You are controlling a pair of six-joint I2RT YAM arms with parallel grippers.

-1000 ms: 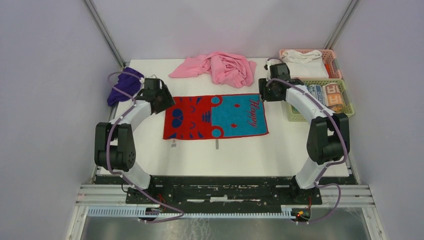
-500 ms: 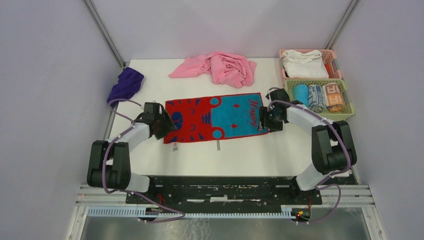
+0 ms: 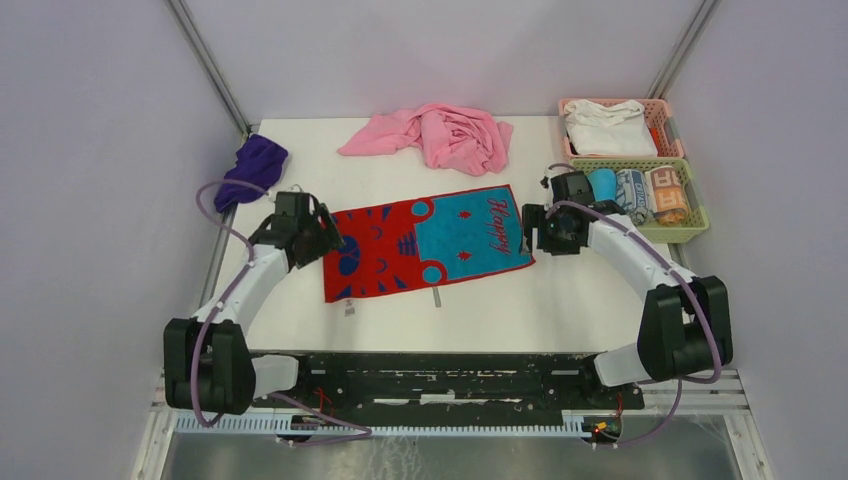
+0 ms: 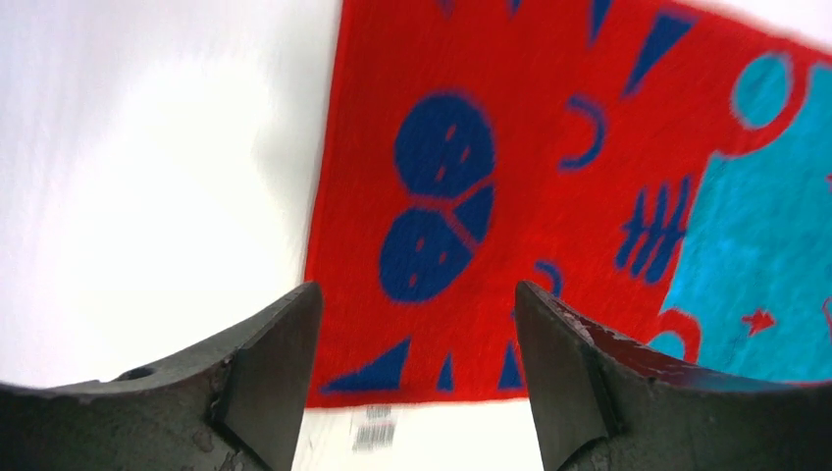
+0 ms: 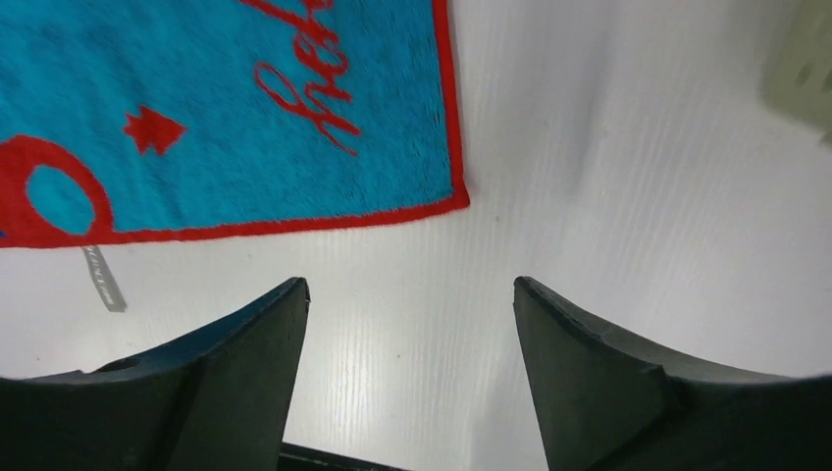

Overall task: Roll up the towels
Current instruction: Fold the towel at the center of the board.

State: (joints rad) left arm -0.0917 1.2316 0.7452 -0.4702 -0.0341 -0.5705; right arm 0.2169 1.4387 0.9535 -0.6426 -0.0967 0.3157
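Note:
A red and teal towel with a cat face lies flat and slightly skewed on the white table. It also shows in the left wrist view and in the right wrist view. My left gripper is open and empty over the towel's red left end. My right gripper is open and empty just off the towel's teal right edge, over bare table. A crumpled pink towel lies at the back. A purple towel lies at the back left.
A green basket with rolled towels stands at the right edge, close to my right arm. A pink basket with a white towel sits behind it. A label tag sticks out under the towel's front edge.
Both grippers moved forward from the towel's back corners, then back a little. The towel now lies skewed, its left end nearer the front. The purple towel is uncovered.

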